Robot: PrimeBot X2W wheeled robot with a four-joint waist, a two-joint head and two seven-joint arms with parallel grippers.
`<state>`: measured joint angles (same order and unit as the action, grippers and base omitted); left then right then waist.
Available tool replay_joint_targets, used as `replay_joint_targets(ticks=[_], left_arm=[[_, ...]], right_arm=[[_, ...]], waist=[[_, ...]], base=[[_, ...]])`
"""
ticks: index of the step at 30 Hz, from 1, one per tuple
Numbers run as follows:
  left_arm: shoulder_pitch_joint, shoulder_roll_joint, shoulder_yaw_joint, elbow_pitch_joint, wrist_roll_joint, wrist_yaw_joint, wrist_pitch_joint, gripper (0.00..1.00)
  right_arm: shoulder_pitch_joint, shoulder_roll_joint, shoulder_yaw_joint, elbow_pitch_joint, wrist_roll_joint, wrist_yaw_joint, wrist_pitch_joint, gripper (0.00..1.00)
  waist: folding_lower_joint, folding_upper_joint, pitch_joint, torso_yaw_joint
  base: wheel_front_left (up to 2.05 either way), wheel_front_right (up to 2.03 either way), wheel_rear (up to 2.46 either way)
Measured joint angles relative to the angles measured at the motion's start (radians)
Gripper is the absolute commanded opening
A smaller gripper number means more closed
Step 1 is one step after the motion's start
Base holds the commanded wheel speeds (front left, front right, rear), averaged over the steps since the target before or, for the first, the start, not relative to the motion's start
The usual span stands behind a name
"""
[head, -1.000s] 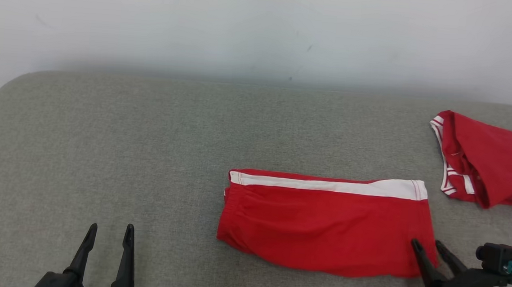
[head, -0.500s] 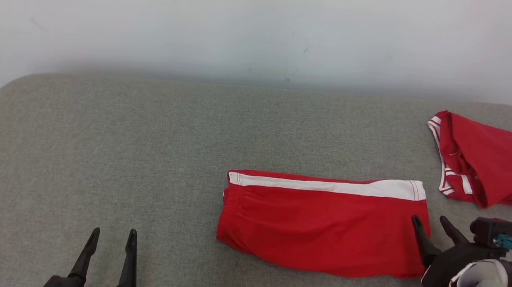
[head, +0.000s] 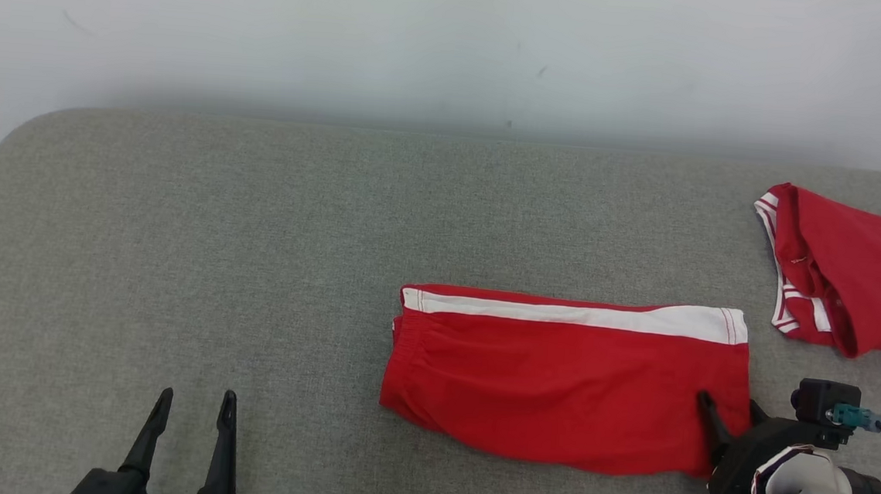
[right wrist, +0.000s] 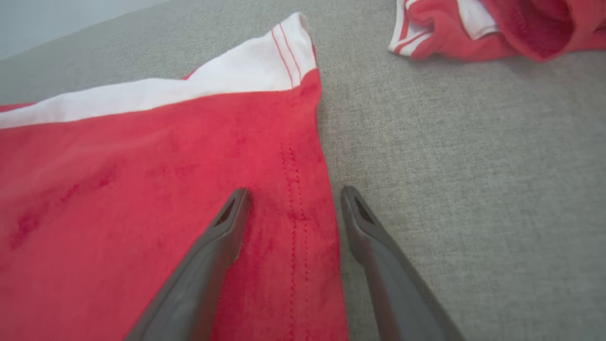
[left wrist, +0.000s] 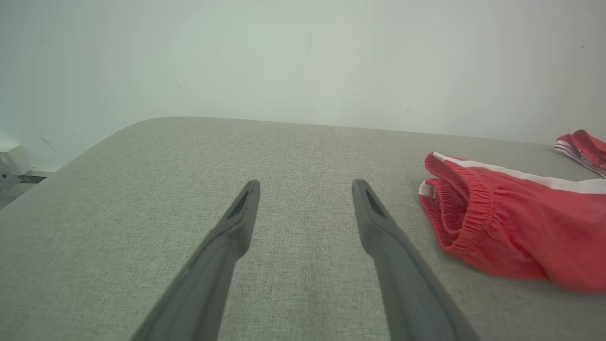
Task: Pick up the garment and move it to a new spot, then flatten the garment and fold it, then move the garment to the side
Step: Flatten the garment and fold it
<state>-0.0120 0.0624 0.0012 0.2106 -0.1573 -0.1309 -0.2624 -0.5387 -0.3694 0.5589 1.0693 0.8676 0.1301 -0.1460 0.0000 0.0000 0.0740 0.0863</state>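
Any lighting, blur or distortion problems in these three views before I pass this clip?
Head view: soft even light, no glare, folded red shorts sharp. Left wrist view: hazy, washed out, reds paler. Right wrist view: stitching on the shorts legible, right end effector blurring toward the bottom edge.

Readable text, labels, brands, numbers, signs: none found. The red garment (head: 562, 395) bears a plain white band (head: 575, 314) with lines of red stitching at its end, unlettered. The second red garment (head: 865, 277) bears white stripes, likewise unlettered.
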Motion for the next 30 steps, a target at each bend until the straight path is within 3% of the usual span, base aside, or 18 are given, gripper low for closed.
replay_joint_targets(ticks=[5,7,8,15,23,30], left_arm=[[-0.009,0.000,-0.001,0.003,0.001,0.000,0.000,1.00],[-0.011,-0.001,-0.003,0.005,0.001,0.000,0.000,1.00],[-0.011,-0.001,-0.002,0.007,0.001,0.000,0.000,1.00],[-0.009,-0.004,0.000,0.011,0.001,0.000,0.000,1.00],[-0.008,-0.006,0.007,0.009,0.001,0.000,0.000,1.00],[0.002,-0.005,0.030,0.012,0.007,0.000,0.000,1.00]], right_arm=[[-0.027,0.017,0.000,0.026,0.030,0.000,0.032,0.99],[-0.034,0.019,0.007,0.028,0.035,0.000,0.040,0.25],[-0.035,0.019,0.010,0.028,0.041,-0.001,0.041,0.00],[-0.025,-0.007,0.034,0.026,0.075,0.002,0.041,0.00],[-0.009,-0.111,0.043,0.026,0.094,0.002,0.030,0.00],[-0.001,-0.118,0.072,-0.045,0.109,0.002,0.005,0.00]], waist=[[0.0000,0.0000,0.010,0.000],[-0.0001,-0.0001,0.012,0.002],[-0.0001,0.0000,0.012,0.003],[0.0000,0.0000,-0.001,0.002],[0.0000,0.0000,-0.006,-0.012],[0.0000,0.0000,-0.022,-0.025]], base=[[0.00,0.00,0.00],[0.00,0.00,0.00],[0.00,0.00,0.00],[0.00,0.00,0.00],[0.00,0.00,0.00],[0.00,0.00,0.00]])
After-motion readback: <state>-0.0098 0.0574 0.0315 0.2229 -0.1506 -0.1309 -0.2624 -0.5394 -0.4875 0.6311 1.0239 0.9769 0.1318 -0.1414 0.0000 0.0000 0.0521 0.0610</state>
